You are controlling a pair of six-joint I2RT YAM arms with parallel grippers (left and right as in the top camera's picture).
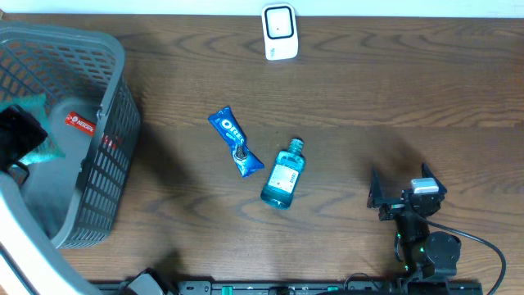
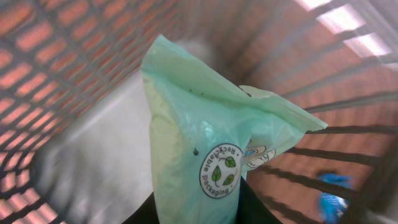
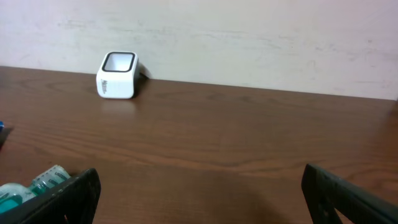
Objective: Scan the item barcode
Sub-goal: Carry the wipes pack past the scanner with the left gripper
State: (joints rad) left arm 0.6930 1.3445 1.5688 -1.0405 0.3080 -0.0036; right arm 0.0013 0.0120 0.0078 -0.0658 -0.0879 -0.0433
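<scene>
left gripper (image 2: 196, 216) inside grey basket (image 1: 110, 164), fingers clamped on lower end of pale green pouch (image 2: 205, 137). round seal on pouch reads "recyclable packaging", leaf mark in middle. red packet (image 1: 80, 123) also in basket, white print unreadable. on table (image 1: 368, 90): blue oreo pack (image 1: 235, 141), blue bottle (image 1: 282, 176) just beside it, white label. white scanner (image 1: 279, 31) at far edge. right gripper (image 1: 399, 190) fingers wide apart, holding nothing.

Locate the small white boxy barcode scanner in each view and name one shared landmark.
Overhead: white barcode scanner at top centre, at the far edge of the table.
Left wrist: not in it.
Right wrist: upper left, near the wall.
Shared landmark: clear blue bottle, overhead centre, right wrist bottom left.
</scene>
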